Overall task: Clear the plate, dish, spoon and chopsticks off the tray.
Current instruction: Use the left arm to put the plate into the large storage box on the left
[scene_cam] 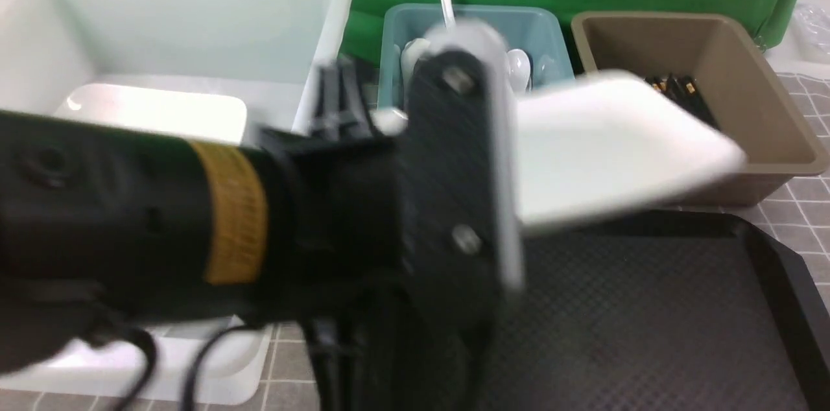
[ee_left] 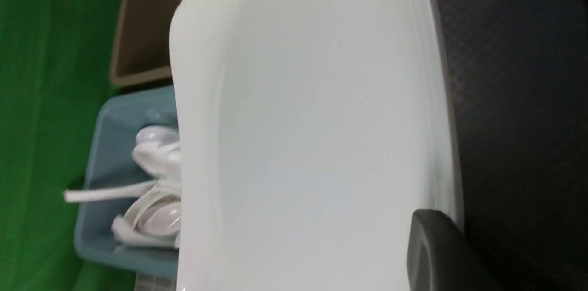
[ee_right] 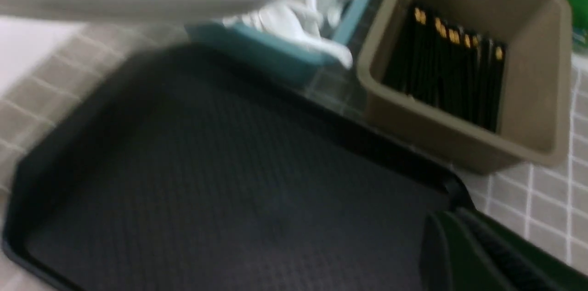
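White bin (scene_cam: pixel 324 15), far left: one flat white piece (scene_cam: pixel 155 113) lying inside.

Tray (scene_cam: pixel 648 307), centre-right on the tiled table. No ware shows on the floor that is visible.

Plate (scene_cam: pixel 603 145): off the tray, in the air above its far edge, tilted, in front of the tub (scene_cam: pixel 765 93) and the teal bin (scene_cam: pixel 395 48). Judged glossy, rigid, fairly heavy for its thickness and breakable. It is likely to slip in a pinch and swing on a one-edge hold. Best taken at the upturned rim, mid-side, with the pinch well over the lip.

Left gripper (scene_cam: pixel 502 190): clamped on the plate's near rim, with one finger (ee_left: pixel 436 254) showing over the edge. Blurred in the front view.

Right gripper (ee_right: pixel 468 254): closed, over the tray's corner, nothing seen in it.

Chopsticks (ee_right: pixel 450 66) are stacked in the tub.

Spoons (ee_left: pixel 156 153) are heaped in the teal bin.
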Controlling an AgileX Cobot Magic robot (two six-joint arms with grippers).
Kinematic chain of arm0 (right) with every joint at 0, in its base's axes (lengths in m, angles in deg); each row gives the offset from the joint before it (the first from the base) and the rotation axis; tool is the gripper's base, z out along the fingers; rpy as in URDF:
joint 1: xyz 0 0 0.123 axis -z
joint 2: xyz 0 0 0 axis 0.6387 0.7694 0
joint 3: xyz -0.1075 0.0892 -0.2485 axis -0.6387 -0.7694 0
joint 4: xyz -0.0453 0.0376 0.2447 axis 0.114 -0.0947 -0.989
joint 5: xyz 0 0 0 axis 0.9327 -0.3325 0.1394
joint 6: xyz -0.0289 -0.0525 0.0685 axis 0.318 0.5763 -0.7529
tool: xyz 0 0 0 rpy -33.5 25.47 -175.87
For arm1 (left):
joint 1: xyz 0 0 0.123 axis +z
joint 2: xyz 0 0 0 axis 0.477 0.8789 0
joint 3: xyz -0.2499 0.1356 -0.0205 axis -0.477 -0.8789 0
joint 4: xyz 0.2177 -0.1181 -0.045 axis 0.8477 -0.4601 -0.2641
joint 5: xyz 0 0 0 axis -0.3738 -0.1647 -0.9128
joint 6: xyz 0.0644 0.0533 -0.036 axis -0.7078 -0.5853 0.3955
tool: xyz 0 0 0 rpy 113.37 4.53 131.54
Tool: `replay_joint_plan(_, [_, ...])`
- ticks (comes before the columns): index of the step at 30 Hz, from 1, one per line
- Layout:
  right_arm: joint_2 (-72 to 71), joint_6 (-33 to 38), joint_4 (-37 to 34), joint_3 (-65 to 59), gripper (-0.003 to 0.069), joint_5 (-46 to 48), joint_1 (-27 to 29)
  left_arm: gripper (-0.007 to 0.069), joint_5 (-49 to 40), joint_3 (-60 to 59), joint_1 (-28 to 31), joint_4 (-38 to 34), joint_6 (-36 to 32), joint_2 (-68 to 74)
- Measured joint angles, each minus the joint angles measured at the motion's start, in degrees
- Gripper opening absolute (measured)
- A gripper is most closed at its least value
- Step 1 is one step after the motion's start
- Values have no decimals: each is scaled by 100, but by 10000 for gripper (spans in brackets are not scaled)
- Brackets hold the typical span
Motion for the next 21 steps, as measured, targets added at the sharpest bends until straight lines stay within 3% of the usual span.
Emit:
replay_joint_plan(3, [6,-38,-57,12,26,-329,0,24,-125,0,324,244,314,-93])
replay_joint_plan(16, [740,856,-866,458,26,-1379,0,24,-399,0,3489,431,529,388])
replay_joint_plan(21, [862,1086,-1041,462,27,-1280,0,24,-345,0,4089,410,618,1114])
